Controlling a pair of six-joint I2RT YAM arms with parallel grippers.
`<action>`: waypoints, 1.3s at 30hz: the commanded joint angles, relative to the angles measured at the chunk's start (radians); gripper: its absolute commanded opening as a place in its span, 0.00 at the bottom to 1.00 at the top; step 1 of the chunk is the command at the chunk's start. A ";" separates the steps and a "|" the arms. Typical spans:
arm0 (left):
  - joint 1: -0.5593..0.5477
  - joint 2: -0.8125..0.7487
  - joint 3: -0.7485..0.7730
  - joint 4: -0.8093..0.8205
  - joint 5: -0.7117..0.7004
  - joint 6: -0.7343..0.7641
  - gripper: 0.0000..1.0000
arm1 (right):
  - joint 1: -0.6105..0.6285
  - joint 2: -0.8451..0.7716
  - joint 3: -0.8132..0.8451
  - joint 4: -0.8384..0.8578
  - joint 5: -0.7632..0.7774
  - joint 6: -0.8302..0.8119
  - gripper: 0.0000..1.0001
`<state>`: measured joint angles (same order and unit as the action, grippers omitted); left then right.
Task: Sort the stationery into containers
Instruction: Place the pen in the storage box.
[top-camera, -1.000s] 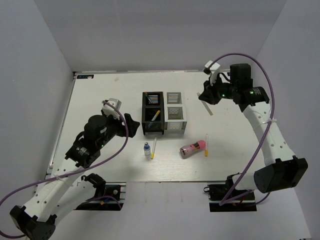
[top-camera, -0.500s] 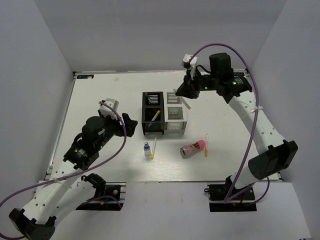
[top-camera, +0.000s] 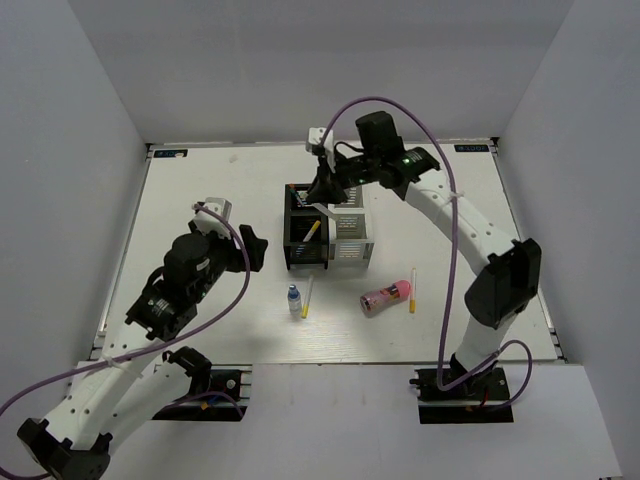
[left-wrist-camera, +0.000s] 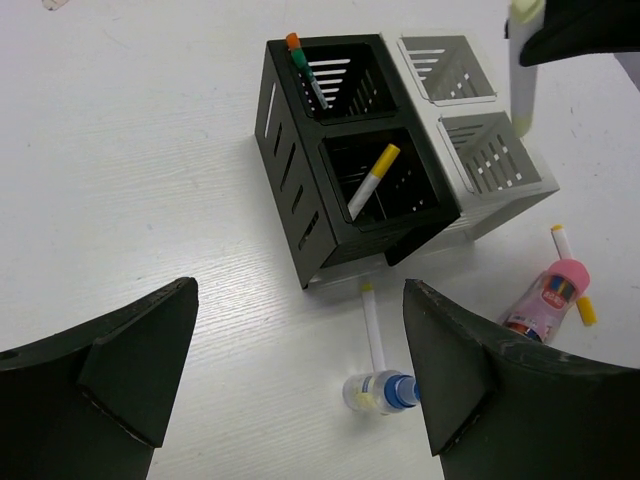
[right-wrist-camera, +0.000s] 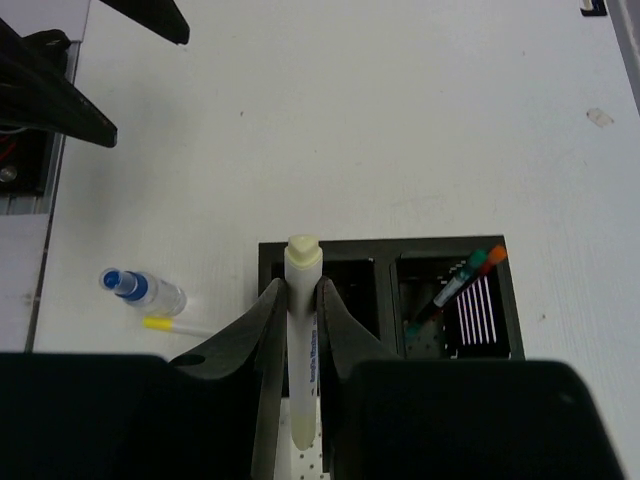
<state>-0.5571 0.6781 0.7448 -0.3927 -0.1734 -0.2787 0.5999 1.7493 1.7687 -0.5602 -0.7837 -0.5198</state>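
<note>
Gripping one white pen (right-wrist-camera: 302, 262), right end effector (right-wrist-camera: 298, 292) above black organiser (top-camera: 290, 240), white organiser (top-camera: 350, 256); left end effector (top-camera: 257, 246) open. On bench (top-camera: 200, 190): two pens (top-camera: 307, 296) (top-camera: 412, 290), one bottle (top-camera: 294, 299), one pink cylinder (top-camera: 385, 297).

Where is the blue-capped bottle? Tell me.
Top view: the bottle is on the table, left of centre, just on the near side of the black organiser, with a thin pen close beside it.

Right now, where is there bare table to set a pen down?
Bare table far left of the black organiser and right of the white organiser. Crowded in front: bottle, pen, pink cylinder, second pen. Right gripper holds a pale pen over the organisers.
</note>
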 joint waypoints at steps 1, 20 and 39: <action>0.005 0.014 -0.005 -0.021 -0.028 -0.005 0.93 | 0.014 0.025 0.080 0.049 -0.074 -0.080 0.00; 0.014 0.005 -0.005 -0.032 -0.025 0.004 0.93 | 0.005 0.219 0.126 0.200 -0.324 -0.121 0.00; 0.014 0.014 0.004 -0.032 -0.015 0.013 0.93 | -0.015 0.312 0.032 0.287 -0.425 -0.086 0.00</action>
<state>-0.5468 0.6971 0.7448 -0.4191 -0.1982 -0.2771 0.5915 2.0407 1.8099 -0.3222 -1.1755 -0.6086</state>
